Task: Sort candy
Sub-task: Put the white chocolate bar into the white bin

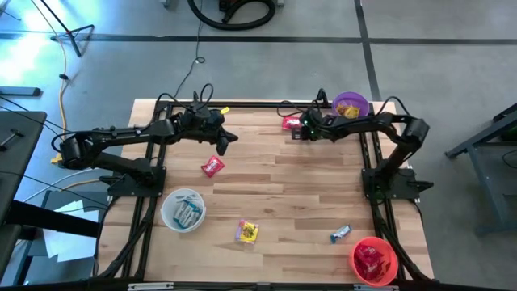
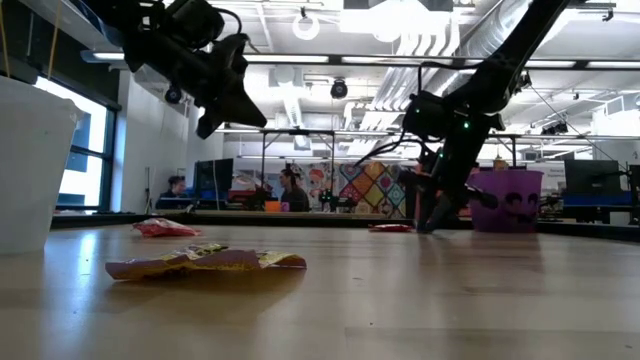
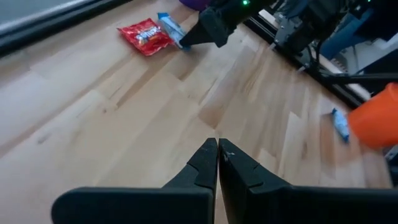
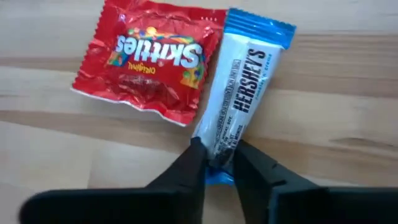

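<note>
Right gripper (image 4: 217, 163) clamped on end of blue-white Hershey's bar (image 4: 239, 93) beside red Skittles pack (image 4: 149, 59); pick step. Next: lift, carry to white bowl (image 1: 182, 210). Left gripper (image 3: 217, 155) closed, empty.

Hershey's bar (image 4: 239, 102) — lower end hidden by claw (image 4: 217, 163).

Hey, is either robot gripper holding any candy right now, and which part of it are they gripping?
The right gripper pinches the Hershey's bar by one end of its wrapper, beside the Skittles pack. The left gripper is shut on nothing.
</note>
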